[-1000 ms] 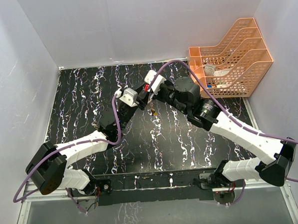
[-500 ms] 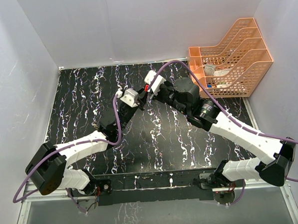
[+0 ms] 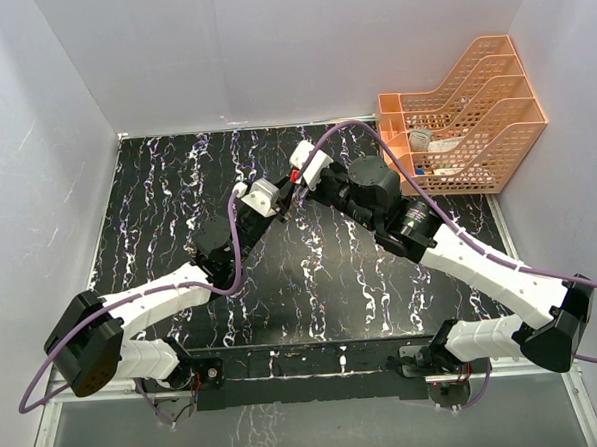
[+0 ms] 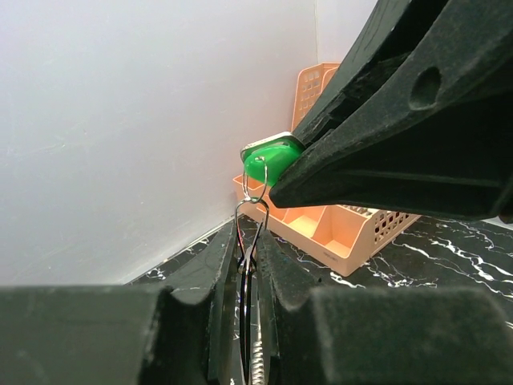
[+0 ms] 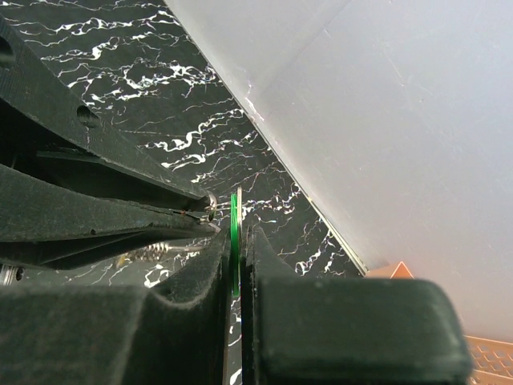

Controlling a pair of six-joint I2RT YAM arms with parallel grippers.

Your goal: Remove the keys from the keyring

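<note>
Left fingers (image 4: 215, 282): I am clenching them on the thin wire of the keyring (image 4: 255, 202), anchoring it so that it cannot swing or twist.
Right fingers (image 5: 276, 269): I am clamping them flat on the green-headed key (image 4: 268, 164), which is sitting edge-on between them, for a firm pull.
Keyring: it is hanging in the air between the two grips, above the back middle of the tabletop (image 3: 177, 190), well apart from the orange file rack (image 3: 463, 115).
Key and ring: the wire is passing through the green head, so this key is not yet off.
Purpose of the opposed hold: I am judging that one grip is steadying the ring while the other is working the key along the coil.
Other keys: I cannot tell where they are hanging.
Risk: the springy wire may be slipping from so narrow a grip.
</note>
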